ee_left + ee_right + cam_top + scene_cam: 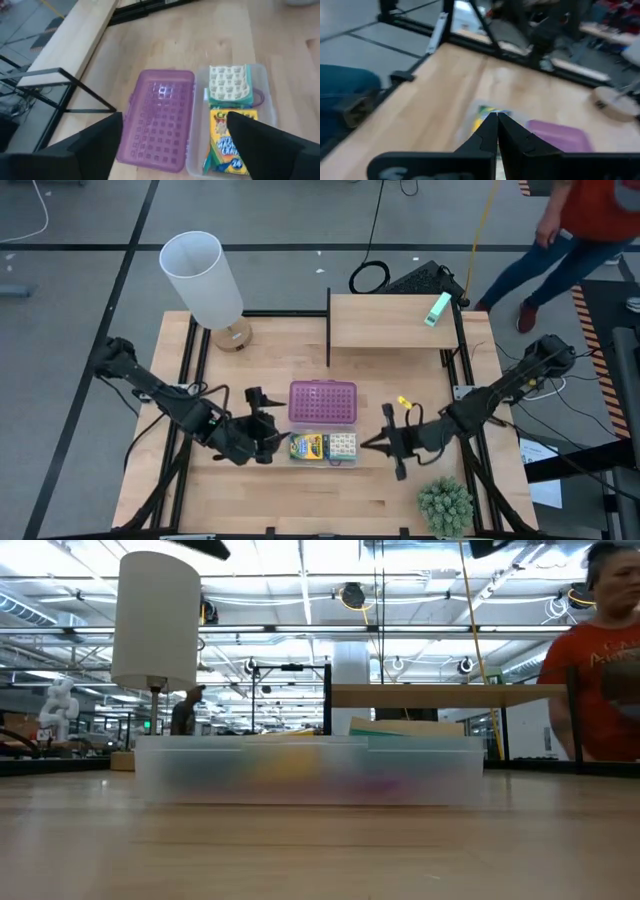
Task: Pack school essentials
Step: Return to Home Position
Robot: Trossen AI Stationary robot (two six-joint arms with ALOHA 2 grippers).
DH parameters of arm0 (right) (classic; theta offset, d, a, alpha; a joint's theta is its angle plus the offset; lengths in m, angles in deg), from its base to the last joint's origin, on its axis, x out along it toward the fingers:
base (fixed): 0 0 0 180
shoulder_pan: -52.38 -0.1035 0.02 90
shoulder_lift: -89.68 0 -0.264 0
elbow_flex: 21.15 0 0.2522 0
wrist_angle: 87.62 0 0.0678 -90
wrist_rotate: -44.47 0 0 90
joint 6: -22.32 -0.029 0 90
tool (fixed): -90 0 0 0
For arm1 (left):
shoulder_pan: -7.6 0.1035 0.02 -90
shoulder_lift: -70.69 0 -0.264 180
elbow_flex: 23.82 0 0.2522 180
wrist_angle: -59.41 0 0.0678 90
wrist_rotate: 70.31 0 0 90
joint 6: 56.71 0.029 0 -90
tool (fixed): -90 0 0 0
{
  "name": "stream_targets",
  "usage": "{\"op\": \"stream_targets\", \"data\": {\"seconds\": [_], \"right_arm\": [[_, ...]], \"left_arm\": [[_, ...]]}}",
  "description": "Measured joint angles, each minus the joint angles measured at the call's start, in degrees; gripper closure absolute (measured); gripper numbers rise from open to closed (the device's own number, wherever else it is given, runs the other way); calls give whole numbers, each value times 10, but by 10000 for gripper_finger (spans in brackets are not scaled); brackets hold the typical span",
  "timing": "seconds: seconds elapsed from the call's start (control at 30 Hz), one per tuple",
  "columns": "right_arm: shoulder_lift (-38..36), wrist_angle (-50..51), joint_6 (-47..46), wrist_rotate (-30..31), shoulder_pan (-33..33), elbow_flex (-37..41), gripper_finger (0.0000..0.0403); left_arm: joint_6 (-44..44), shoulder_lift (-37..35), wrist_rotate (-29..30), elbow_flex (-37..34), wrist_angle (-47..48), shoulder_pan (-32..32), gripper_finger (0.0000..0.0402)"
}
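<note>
The clear case [323, 448] is seen near the middle of the bench [300, 500], its purple studded lid [322, 402] folded back flat, with the yellow-green crayon box [307, 447] and the pale patterned pack [343, 445] lying side by side inside it. The left claw [268, 436] is held just beside the case's crayon end with its fingers [95, 145] spread wide and nothing between them. The right claw [378, 443] is held on the case's other side, a little apart from it, with its fingers [487, 135] pressed together and nothing gripped, while a small yellow tag sits on that arm's cable.
</note>
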Motion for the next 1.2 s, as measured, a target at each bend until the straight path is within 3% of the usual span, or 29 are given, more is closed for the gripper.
{"op": "stream_targets", "data": {"seconds": [0.3,0.5,0.7,0.87,1.07,1.2], "right_arm": [[-10,-81,66,-118,126,34,399],[-10,-184,135,-124,189,91,399],[-10,-246,148,-185,237,135,399],[-10,-246,136,-210,257,157,399],[-34,-261,116,-195,252,193,401],[-72,-287,114,-179,244,239,402]], "left_arm": [[75,-78,-22,-154,-187,46,179],[111,-150,-69,-253,-301,83,241],[136,-218,-88,-347,-395,110,280],[152,-242,-44,-387,-374,131,298],[109,-244,-50,-398,-374,133,301],[125,-251,-73,-412,-403,133,329]]}}
